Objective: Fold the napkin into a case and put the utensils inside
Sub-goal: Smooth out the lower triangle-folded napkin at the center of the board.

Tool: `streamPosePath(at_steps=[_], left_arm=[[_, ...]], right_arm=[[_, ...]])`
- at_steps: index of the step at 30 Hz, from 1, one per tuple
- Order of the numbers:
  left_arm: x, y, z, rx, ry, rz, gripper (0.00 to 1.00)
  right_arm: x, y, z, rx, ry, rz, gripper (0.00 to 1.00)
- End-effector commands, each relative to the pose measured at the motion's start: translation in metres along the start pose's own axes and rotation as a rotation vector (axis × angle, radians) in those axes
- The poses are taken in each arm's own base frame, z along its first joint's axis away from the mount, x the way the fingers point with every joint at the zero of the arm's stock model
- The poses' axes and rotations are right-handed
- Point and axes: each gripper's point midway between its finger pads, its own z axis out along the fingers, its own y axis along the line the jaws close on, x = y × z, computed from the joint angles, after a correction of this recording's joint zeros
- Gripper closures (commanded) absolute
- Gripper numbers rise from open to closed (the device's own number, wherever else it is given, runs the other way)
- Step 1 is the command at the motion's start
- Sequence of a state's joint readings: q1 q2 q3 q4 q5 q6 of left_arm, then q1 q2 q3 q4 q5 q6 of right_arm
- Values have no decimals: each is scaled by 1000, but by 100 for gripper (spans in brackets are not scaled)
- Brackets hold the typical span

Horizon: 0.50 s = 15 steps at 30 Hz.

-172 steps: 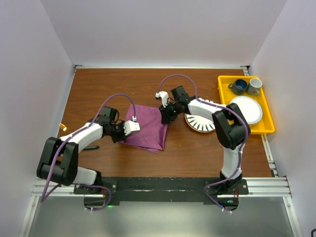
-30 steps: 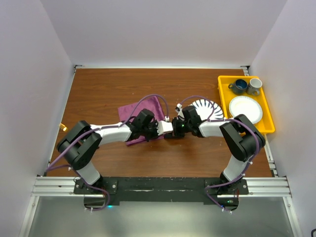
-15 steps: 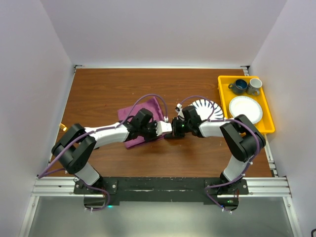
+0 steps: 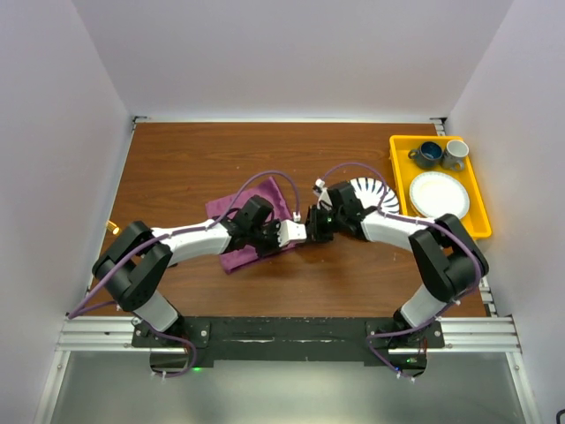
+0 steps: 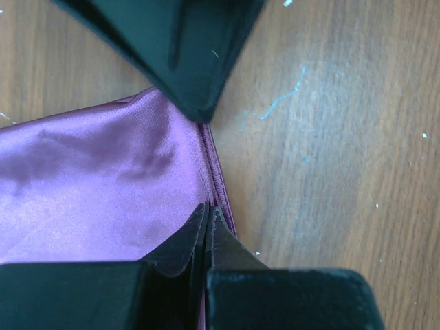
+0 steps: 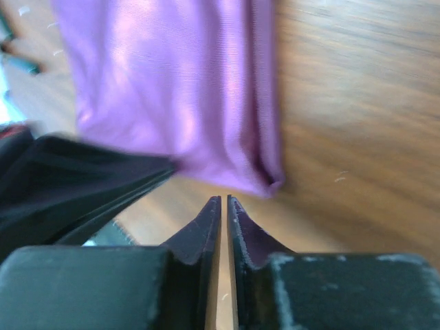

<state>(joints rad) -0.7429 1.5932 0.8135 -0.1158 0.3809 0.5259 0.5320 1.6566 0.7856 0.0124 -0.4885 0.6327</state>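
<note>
The plum-purple napkin (image 4: 228, 205) lies folded at the table's middle, under my left arm. My left gripper (image 4: 302, 235) is shut on the hem at its right edge; in the left wrist view the closed tips (image 5: 208, 210) pinch that hem of the napkin (image 5: 103, 185). My right gripper (image 4: 312, 230) faces it from the right, tip to tip. Its jaws (image 6: 224, 199) stand a narrow slit apart with nothing between, just short of the napkin's corner (image 6: 268, 179). Of the utensils only dark green handles and a gold glint (image 4: 112, 227) show at the table's left.
A black-and-white striped plate (image 4: 371, 190) sits right behind my right gripper. At the back right stands a yellow tray (image 4: 397, 146) with a blue cup (image 4: 430, 155), a grey cup (image 4: 455, 154) and a white plate (image 4: 439, 194).
My right gripper has let go of the napkin's corner and drawn back a little. My left gripper keeps its grip, and the cloth has shifted slightly left.
</note>
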Motion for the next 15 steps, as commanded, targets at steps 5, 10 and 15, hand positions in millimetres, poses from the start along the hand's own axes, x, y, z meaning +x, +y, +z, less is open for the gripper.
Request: streamPosePath(at_steps=[5,10,15], left_arm=[[-3,-23,-10,112,-28,119,74],[-45,-10,-44,56,-112,138,57],[-57,25,-96,-84,-204,-100,31]], right_arm=[[-41,72,-52,-139,-35,-278,66],[-63,84,-35,-198,-50,-333,55],[-80,93,4,-253,-5,-305,52]])
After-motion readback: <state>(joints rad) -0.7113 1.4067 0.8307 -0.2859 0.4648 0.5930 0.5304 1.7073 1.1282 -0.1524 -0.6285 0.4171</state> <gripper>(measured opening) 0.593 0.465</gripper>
